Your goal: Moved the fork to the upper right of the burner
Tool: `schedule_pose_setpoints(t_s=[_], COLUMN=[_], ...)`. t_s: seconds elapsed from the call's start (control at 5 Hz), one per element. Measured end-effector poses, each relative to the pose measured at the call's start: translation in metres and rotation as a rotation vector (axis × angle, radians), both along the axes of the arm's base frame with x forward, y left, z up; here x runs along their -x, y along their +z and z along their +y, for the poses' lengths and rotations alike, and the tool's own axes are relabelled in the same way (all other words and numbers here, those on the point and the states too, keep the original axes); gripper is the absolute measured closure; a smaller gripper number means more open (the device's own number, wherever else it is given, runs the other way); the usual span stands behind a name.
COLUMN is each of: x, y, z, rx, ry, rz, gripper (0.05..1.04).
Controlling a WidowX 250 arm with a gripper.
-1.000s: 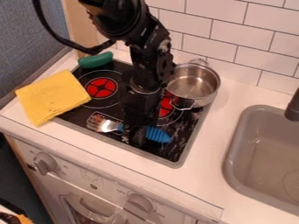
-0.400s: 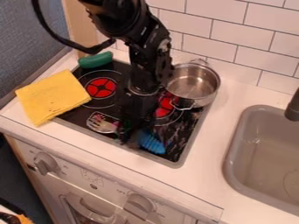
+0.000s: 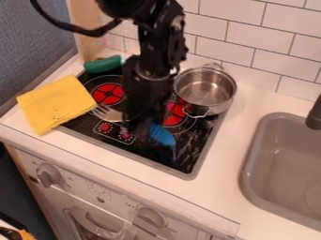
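Observation:
My gripper hangs over the front middle of the black stove top, with the fork crossing at its lower end. The fork has a blue handle showing to the gripper's right and metal tines to its left, near the yellow cloth. Its middle is hidden by the gripper, which looks closed around it. Two red burners are in view: the left burner behind the tines, and the right burner, partly covered by the arm and the pot.
A metal pot stands at the stove's back right, overlapping the right burner. A folded yellow cloth covers the left edge. A green object lies at the back left corner. A grey sink is at the right.
The gripper and fork have moved up and back. The fork has turned, its tines now nearer the cloth and its handle steeper. The pot, cloth and green object have stayed in place.

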State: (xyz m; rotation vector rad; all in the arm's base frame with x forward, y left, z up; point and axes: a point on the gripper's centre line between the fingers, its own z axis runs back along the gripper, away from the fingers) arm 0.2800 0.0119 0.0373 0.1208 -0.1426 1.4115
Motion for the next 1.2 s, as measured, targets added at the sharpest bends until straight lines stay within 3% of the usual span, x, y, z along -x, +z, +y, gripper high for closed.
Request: schedule_pose_setpoints(t_s=[0.2, 0.6, 1.0, 1.2], x=[-0.013, -0.044, -0.091, -0.103], y=[0.016, 0.038, 0.037, 0.032], z=[0.008, 0.024, 0.060, 0.076], rx=[0.005, -0.022, 0.019, 0.033], ry=[-0.089, -0.409, -0.377, -0.333], rz=[0.010, 0.036, -0.073, -0.075], gripper=[0.668, 0.668, 0.668, 0.668])
